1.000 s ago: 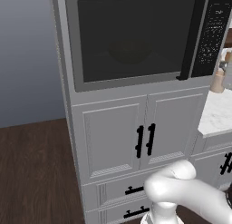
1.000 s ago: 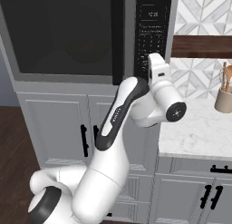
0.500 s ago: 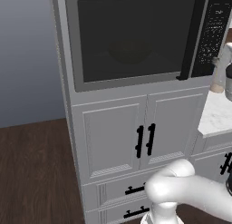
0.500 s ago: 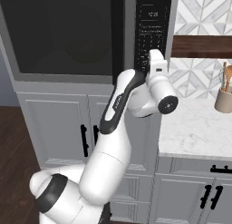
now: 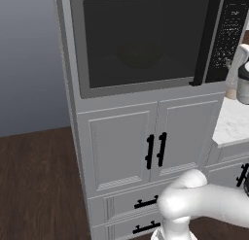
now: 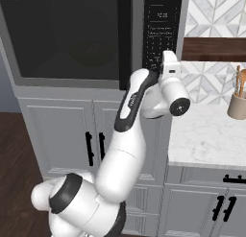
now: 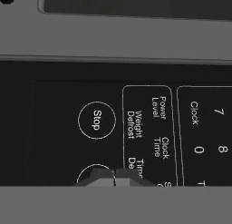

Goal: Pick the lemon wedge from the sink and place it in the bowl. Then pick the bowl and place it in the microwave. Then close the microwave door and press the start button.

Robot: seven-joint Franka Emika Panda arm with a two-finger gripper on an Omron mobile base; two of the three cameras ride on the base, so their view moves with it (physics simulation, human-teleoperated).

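In the hand view the gripper (image 7: pixel 115 178) is seen with its two dark fingertips (image 7: pixel 102 177) pressed together, nothing held between them, set right against the black button panel (image 7: pixel 136 128). The tips lie over the rim of a round outlined button (image 7: pixel 93 173), just beside the round "Stop" button (image 7: pixel 96 120); whether the panel is actually touched cannot be told. Beyond the buttons, the grey frame edge of the microwave (image 7: pixel 113 41) is crossed by the view.

From the right base view the white arm (image 6: pixel 127 135) is seen rising from the lower left and bending up to the panel (image 6: pixel 161 34), the hand being held at the panel's lower edge, close above the marble counter (image 6: pixel 206 135). Open room is left over the counter to the right, up to a tan utensil holder (image 6: pixel 237 105) well apart from the hand.

In the left base view the microwave door (image 5: pixel 141 40) is shown shut, flush with its grey frame, its long black bar handle (image 5: pixel 206 40) standing upright just beside the panel (image 5: pixel 227 35). Behind the dark glass a round, dim shape of the bowl (image 5: pixel 138 52) is faintly made out; the lemon wedge cannot be made out. Below, the grey cabinet doors (image 5: pixel 146 142) are closed, and bare wooden floor (image 5: pixel 39 185) is left free to the left.
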